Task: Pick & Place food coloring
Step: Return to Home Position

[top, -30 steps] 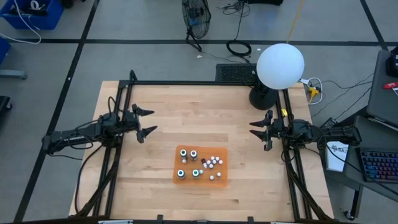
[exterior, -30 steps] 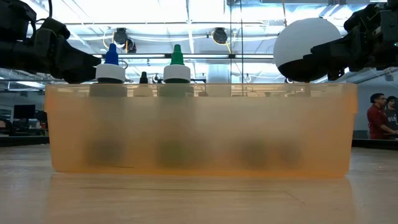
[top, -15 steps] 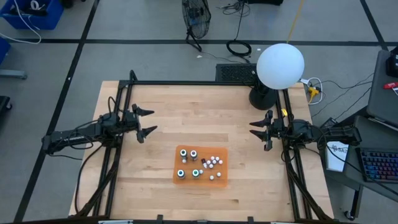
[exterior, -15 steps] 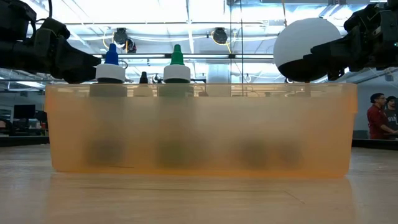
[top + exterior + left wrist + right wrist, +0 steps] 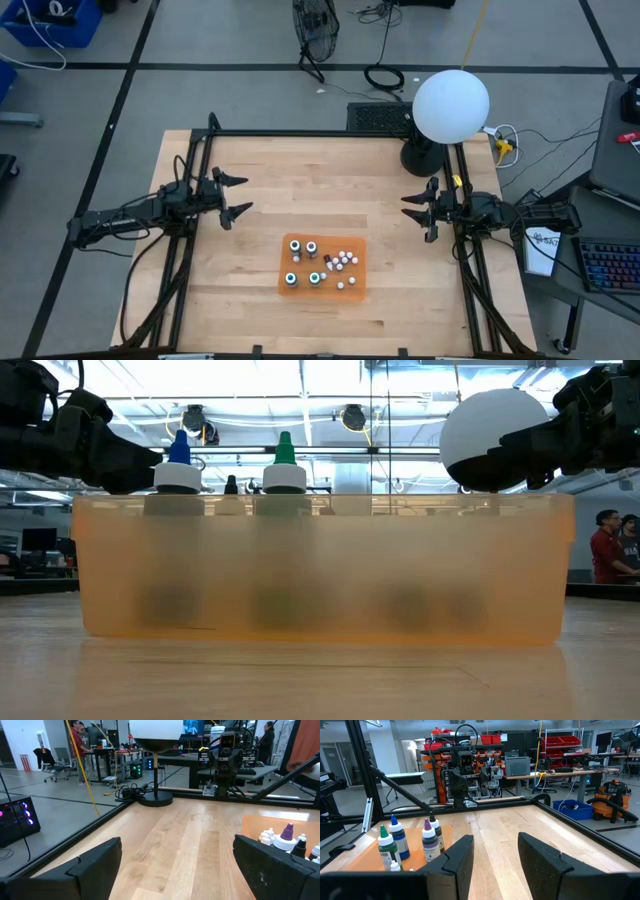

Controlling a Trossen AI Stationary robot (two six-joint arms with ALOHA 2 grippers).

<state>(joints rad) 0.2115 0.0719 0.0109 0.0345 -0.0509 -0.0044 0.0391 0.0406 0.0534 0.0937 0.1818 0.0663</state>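
- The left pincer (image 5: 238,196) hangs over the left side of the table with its fingers spread wide. It's released, nothing in it.
- Same deal with the right pincer (image 5: 407,207) over the right side: open, empty, and pointing straight back across at the left one.
- The orange bin (image 5: 362,272) sits on the wood roughly between the two pincers. It's well apart from both and off to the side of them that faces away from the lamp.
- All four food coloring bottles (image 5: 295,246) stand upright inside that bin, in the half nearer the left pincer.
- The purple bottle (image 5: 429,842) and black bottle (image 5: 436,835) are the pair closer to the pincers. The purple one is on the right pincer's side.
- The green bottle (image 5: 384,851) and blue bottle (image 5: 398,839) are the pair further out. Green is on the right pincer's side and blue on the left pincer's side.
- A bunch of small white pieces (image 5: 342,261) lie in the half of the bin closer to the right pincer.
- A white globe lamp (image 5: 450,106) stands near the right pincer, just beyond it at the table's corner.
- Way beyond the right pincer, out in the room, there's a person in a red top (image 5: 603,550).
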